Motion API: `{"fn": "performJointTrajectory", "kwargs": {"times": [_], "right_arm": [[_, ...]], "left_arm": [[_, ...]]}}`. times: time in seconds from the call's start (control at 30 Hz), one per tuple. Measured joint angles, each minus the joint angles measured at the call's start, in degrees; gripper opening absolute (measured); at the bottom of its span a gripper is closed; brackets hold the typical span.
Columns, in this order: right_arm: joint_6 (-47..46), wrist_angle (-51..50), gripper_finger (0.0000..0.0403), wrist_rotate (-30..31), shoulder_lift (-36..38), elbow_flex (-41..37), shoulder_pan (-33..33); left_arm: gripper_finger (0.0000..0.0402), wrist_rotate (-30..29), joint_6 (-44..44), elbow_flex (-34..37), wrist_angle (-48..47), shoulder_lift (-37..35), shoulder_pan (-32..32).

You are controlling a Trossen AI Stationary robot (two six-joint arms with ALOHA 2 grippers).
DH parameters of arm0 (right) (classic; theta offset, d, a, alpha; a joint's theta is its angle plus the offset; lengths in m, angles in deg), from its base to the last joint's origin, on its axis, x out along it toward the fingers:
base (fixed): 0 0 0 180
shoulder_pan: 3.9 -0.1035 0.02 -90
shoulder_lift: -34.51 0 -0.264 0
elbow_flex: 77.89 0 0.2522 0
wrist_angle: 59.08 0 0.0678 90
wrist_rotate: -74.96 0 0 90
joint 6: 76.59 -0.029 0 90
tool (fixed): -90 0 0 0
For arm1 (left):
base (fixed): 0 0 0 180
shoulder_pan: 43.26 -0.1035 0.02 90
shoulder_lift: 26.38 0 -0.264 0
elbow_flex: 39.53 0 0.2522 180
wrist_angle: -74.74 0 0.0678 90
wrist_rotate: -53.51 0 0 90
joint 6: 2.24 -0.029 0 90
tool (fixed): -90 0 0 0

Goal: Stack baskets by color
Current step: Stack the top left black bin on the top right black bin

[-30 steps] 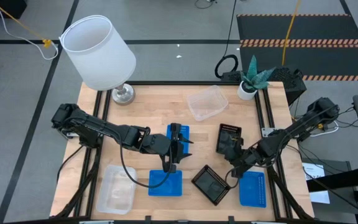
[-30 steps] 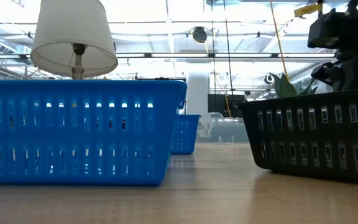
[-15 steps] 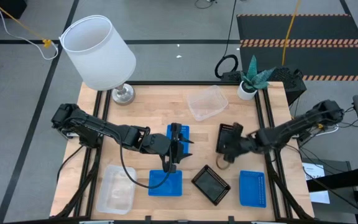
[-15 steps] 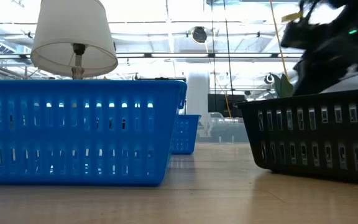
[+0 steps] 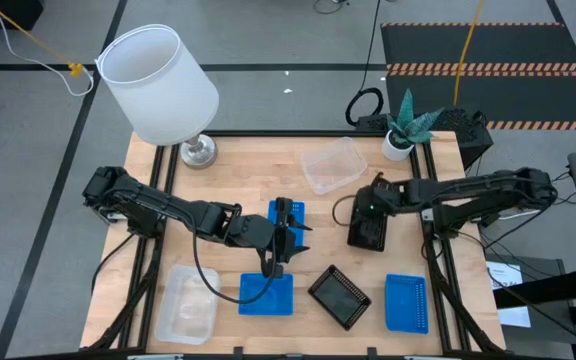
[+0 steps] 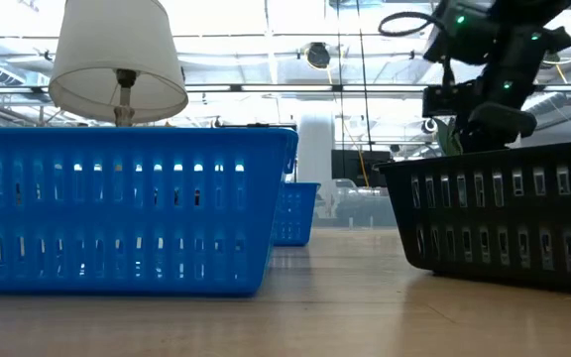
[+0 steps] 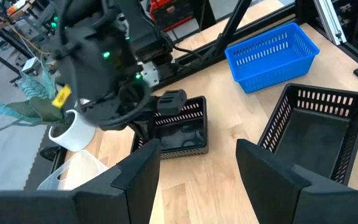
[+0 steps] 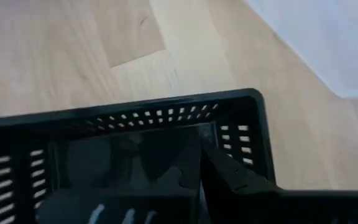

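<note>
Right gripper (image 5: pixel 371 207): fingers together above black basket (image 5: pixel 370 228) | Left gripper (image 5: pixel 280 243): fingers apart, empty | Risk: closed fingers likely strike rim, shoving basket.

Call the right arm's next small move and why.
Probably open the right gripper and lower it onto the rim of the black basket below it. It hangs shut over that basket's far end, holding nothing, and the other black basket sits apart nearer the front edge, unstacked.
</note>
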Motion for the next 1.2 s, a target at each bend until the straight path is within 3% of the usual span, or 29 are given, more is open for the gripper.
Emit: {"fn": "performJointTrajectory", "kwargs": {"times": [0.2,0.53,1.2], "right_arm": [[5.5,2.3,0.0004,-1.7,-3.6,0.0,3.9],[9.2,8.1,0.0004,-1.6,-10.3,0.0,5.0],[10.4,10.0,0.0004,-1.8,-10.6,0.0,4.9]], "left_arm": [[0.0214,0.0,-0.2,0.0,0.0,0.0,0.0],[0.0214,0.0,-0.2,0.0,0.0,0.0,0.0],[0.0214,0.0,-0.1,0.0,0.0,0.0,0.0]]}}
